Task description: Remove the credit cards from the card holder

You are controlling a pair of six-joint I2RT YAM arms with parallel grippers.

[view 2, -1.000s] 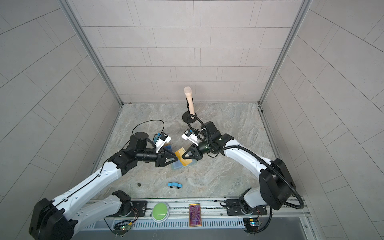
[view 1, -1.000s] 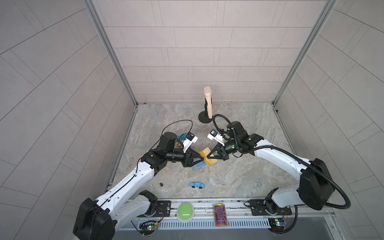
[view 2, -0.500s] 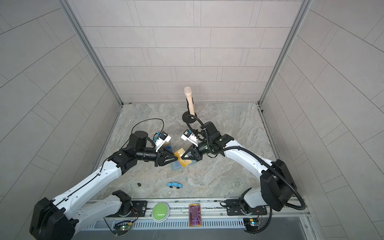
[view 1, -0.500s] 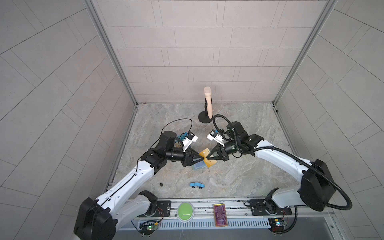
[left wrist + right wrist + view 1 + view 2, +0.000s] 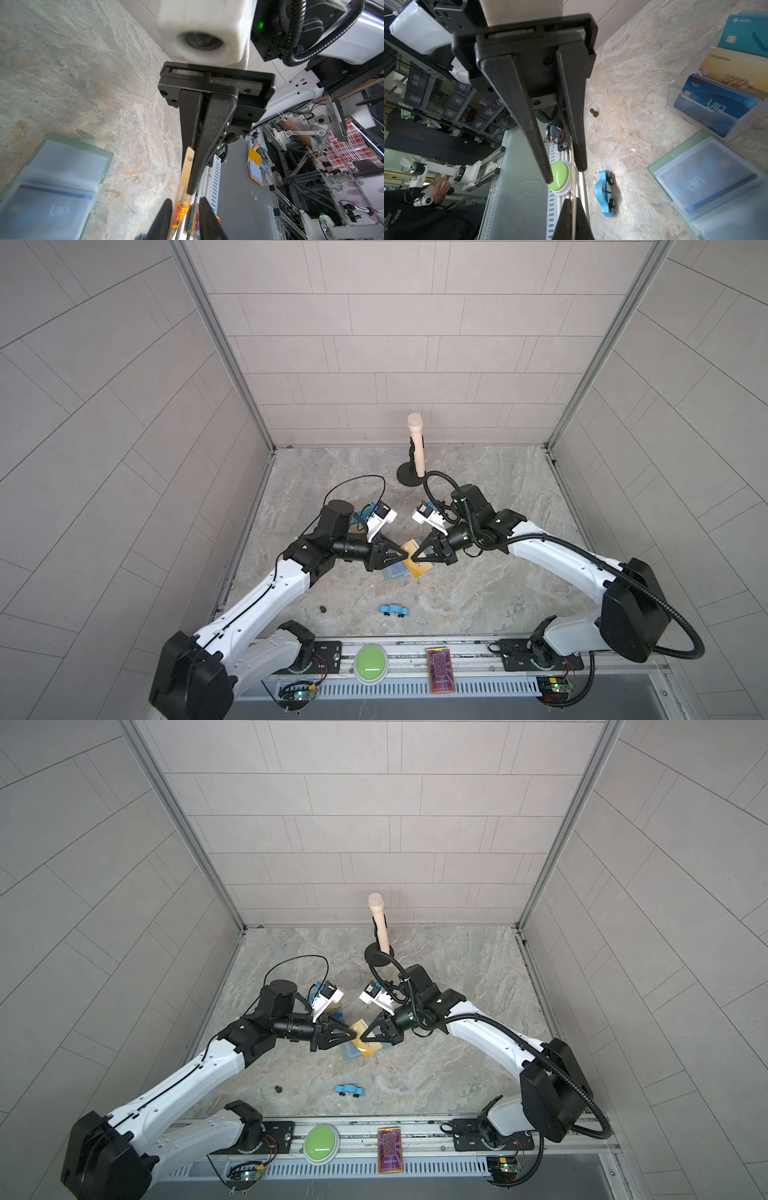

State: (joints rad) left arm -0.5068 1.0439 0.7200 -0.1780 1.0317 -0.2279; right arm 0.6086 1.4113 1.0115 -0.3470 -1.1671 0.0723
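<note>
While the right claw [image 5: 190, 190] pinches the tan card [image 5: 187, 166] at the middle of the left wrist view, the left claw [image 5: 185, 202] at bottom centre straddles its free end, its 2 jaws apart and not clamped. The card's long axis runs from claw to claw, its thin edge toward the left jaws. Lower left, the card holder [image 5: 108, 158] lies open on the counter [image 5: 83, 62].
</note>
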